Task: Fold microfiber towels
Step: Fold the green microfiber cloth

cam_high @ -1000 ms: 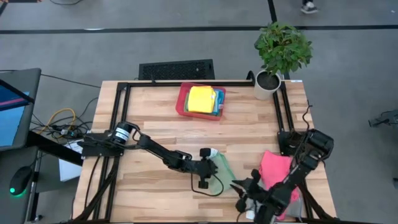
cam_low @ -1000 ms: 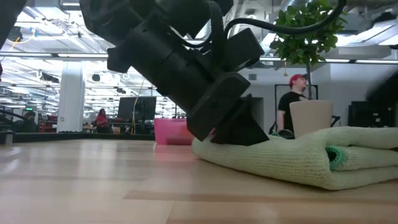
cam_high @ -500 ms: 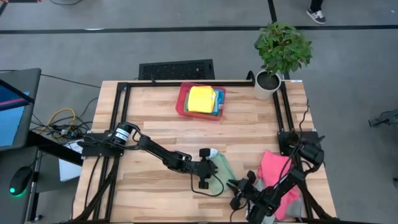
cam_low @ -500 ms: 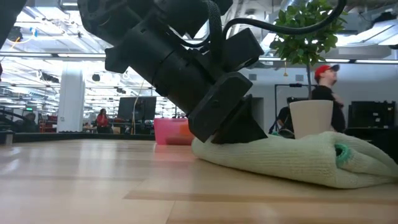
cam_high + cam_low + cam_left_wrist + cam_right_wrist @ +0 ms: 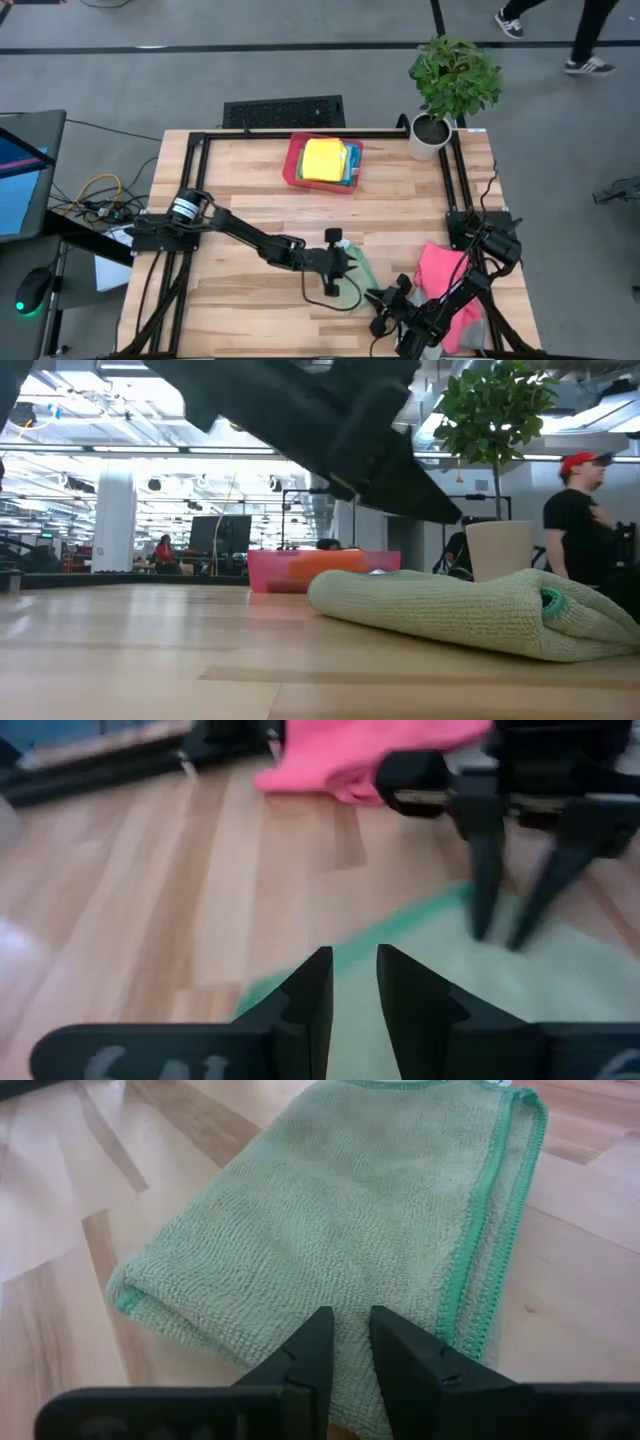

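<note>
A folded green towel [image 5: 360, 276] with a teal hem lies flat on the table near its front middle; it also shows in the low view [image 5: 450, 610]. My left gripper [image 5: 349, 262] hovers above the towel's left part, shut, with nothing between its fingers [image 5: 353, 960]. My right gripper [image 5: 373, 296] stands at the towel's near right end, shut on it [image 5: 350, 1320]. A pink towel [image 5: 443, 270] lies at the front right. My right gripper has its fingers [image 5: 305, 1350] on the folded green towel's near end [image 5: 350, 1292], beside the teal hem [image 5: 440, 910]. They come slanting down from the table's near right. Cloth shows in the narrow gap between them; how many layers cannot be told. The towel lies on the table.
A red tray [image 5: 291, 165] holding a yellow towel [image 5: 322, 160] and others stands at the far middle. A potted plant [image 5: 432, 132] stands at the far right corner. Black frame rails [image 5: 455, 180] run along the table's sides. Bare wood lies between the tray and the green towel.
My left gripper has risen off the green towel, staying shut, and now hangs clear above it. My right gripper has come down onto the towel's right end, which has sunk flatter. The towel stays in place.
</note>
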Tool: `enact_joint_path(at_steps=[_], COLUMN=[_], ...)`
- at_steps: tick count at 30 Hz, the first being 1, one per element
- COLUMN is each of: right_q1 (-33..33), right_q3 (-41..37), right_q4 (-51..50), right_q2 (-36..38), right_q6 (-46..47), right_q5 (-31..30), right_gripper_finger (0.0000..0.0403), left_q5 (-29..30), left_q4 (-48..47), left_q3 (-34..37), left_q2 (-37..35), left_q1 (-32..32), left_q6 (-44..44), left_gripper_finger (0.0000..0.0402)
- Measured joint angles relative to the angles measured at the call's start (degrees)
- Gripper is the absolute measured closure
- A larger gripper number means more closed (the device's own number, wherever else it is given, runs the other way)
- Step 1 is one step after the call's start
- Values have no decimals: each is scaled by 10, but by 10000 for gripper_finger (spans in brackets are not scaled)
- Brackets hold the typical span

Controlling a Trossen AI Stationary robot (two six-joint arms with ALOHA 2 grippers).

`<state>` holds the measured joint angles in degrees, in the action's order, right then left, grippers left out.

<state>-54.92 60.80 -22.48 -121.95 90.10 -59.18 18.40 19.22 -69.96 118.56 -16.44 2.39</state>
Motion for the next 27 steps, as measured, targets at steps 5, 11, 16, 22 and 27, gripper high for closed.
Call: enact_joint_path(at_steps=[5,11,16,22,27], right_q1=[0,-1,-1,0,0], right_q3=[0,0,0,0,18], right_q4=[3,4,-10,-40,-63], right_q2=[0,-1,-1,-1,24], right_q6=[-2,-5,-5,-5,-55], right_q5=[2,1,9,9,-12], right_gripper_finger=[306,306,306,306,306], left_q5=[-59,-48,-48,0,81], left_q4=[10,26,-18,-79,-81], left_q3=[12,7,7,6,16], left_q2=[38,78,67,66,67], left_q1=[35,50,49,26,-3], left_q6=[-5,-35,-68,-135,-204], left_gripper_finger=[320,296,290,290,290])
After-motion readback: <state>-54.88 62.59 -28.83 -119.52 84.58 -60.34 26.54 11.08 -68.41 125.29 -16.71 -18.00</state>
